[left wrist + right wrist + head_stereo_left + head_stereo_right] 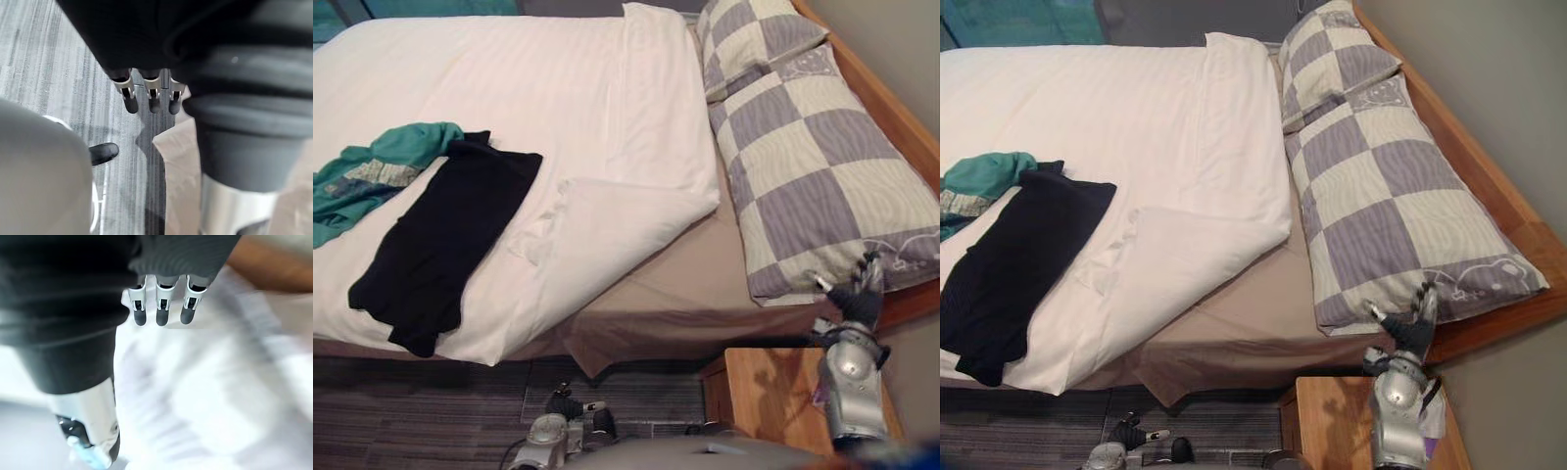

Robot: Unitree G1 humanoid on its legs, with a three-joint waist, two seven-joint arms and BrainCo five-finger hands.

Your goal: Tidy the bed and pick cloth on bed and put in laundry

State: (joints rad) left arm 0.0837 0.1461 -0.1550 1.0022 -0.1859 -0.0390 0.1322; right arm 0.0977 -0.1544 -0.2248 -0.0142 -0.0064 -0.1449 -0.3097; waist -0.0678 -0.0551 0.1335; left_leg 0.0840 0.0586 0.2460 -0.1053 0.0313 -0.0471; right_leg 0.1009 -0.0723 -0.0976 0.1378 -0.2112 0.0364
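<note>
A black garment (445, 245) lies spread on the white duvet (558, 98) at the bed's left. A teal garment (372, 176) is crumpled beside it, partly tucked under its top edge. The duvet's near corner is folded back, baring the tan sheet (695, 274). My right hand (857, 294) is raised at the near corner of the long checked pillow (822, 166), open, with straight fingers (161, 308) just short of the fabric. My left hand (570, 406) hangs low over the floor by the bed's side, open and holding nothing, fingers (129, 98) relaxed.
A smaller checked pillow (754, 39) lies beyond the long one, against the wooden bed frame (891, 108). A wooden nightstand (773, 397) stands under my right arm. Dark striped carpet (411, 411) runs along the bed's near side.
</note>
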